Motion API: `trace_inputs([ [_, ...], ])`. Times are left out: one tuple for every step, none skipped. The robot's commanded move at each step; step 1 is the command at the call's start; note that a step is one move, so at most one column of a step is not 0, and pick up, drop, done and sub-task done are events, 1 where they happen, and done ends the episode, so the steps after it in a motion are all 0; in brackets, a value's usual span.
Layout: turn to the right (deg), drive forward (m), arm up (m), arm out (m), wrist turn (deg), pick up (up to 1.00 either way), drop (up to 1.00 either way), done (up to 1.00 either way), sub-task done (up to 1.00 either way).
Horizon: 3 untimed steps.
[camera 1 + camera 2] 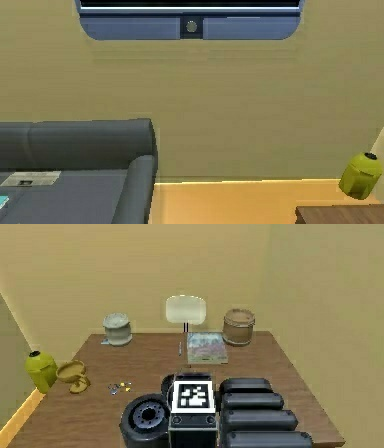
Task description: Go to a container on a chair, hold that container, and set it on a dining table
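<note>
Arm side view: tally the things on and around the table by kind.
Pots: 2, grey pot and brown pot
Vase: 1, yellow-green
Bowl: 1, tan
Book: 1
Chair: 1, white
Cluster of small bits: 1
Total: 7

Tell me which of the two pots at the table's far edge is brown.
The brown pot, right of the white chair back and behind the book; the grey-green pot stands left of it.
</note>
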Motion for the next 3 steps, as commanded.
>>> trace_inputs([
  [0.0,0.00,0.00,0.38,0.0,0.00,0.00,0.00,0.00],
  [0.0,0.00,0.00,0.00,45.0,0.00,0.00,0.00,0.00],
  [0.0,0.00,0.00,0.00,45.0,0.00,0.00,0.00,0.00],
])
